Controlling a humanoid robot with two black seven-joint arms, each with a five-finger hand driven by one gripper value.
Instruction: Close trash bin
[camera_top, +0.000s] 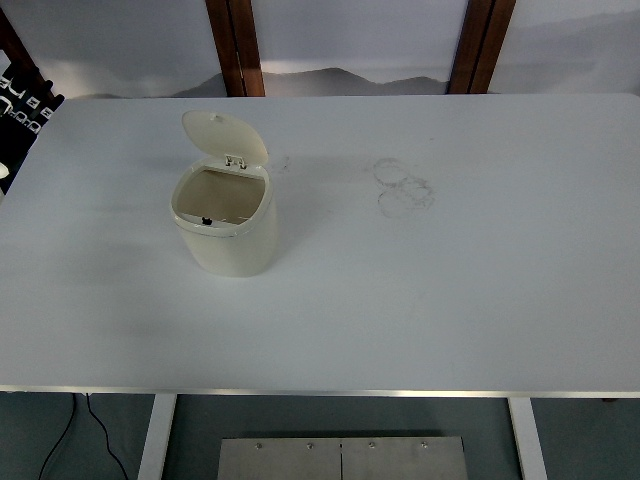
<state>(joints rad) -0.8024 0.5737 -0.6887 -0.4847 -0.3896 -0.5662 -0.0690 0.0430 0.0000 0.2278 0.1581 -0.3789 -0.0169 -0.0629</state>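
The trash bin is being seen upright on the table's left half, its lid hinged open at the far side; only the left hand is being shown, open and partly in view at the top-left edge, and the left arm is being judged nearer

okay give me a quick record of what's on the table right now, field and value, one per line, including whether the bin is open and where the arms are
surface: white table, near edge along the picture's bottom
bin: cream trash bin, upright, on the table's left half
lid: lid open, tilted back at the far side on its hinge
bin contents: looks empty apart from a small dark part at the near rim
marks: faint ring stains right of the bin, apart from it
robot arms: left partly in view at the top-left edge, right out of view
task state: bin not yet closed
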